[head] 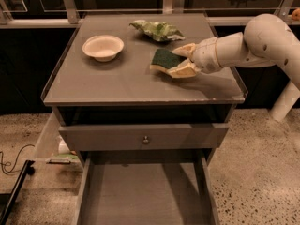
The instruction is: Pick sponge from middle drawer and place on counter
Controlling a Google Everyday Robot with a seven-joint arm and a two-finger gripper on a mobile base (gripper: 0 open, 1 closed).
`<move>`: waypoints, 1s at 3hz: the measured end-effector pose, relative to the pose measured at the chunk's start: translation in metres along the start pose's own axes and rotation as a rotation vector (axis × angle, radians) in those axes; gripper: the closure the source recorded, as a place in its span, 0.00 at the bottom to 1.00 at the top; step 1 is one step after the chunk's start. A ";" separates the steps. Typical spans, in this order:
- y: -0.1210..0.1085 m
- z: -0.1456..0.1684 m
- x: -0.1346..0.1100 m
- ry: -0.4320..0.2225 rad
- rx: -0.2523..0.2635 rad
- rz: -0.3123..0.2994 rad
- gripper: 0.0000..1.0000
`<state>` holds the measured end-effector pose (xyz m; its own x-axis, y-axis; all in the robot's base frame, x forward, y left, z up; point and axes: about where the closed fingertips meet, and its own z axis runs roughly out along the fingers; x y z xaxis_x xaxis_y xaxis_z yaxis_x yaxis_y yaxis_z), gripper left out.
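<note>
The sponge (165, 60), dark green over pale yellow foam, lies flat on the counter (117, 83), right of its middle. My gripper (183, 60) reaches in from the right, low over the counter. It is open, with one finger behind the sponge's right end and one (182, 71) in front of it, at the yellow edge. The middle drawer (140, 196) is pulled out at the bottom of the view, and its floor is bare.
A white bowl (103, 47) stands on the counter at the back left. A crumpled light-green wrapper (157, 30) lies at the back centre. A closed drawer front with a round knob (146, 138) sits under the counter. An open side panel (49, 139) juts out at the left.
</note>
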<state>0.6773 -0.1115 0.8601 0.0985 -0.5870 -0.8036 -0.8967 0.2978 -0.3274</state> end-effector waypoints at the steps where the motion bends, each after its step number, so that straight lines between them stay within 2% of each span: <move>1: 0.000 0.000 0.000 0.000 0.000 0.000 0.34; 2: 0.000 0.000 0.000 0.000 0.000 0.000 0.11; 3: 0.000 0.000 0.000 0.000 0.000 0.000 0.00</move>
<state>0.6773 -0.1114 0.8600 0.0985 -0.5869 -0.8036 -0.8968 0.2976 -0.3273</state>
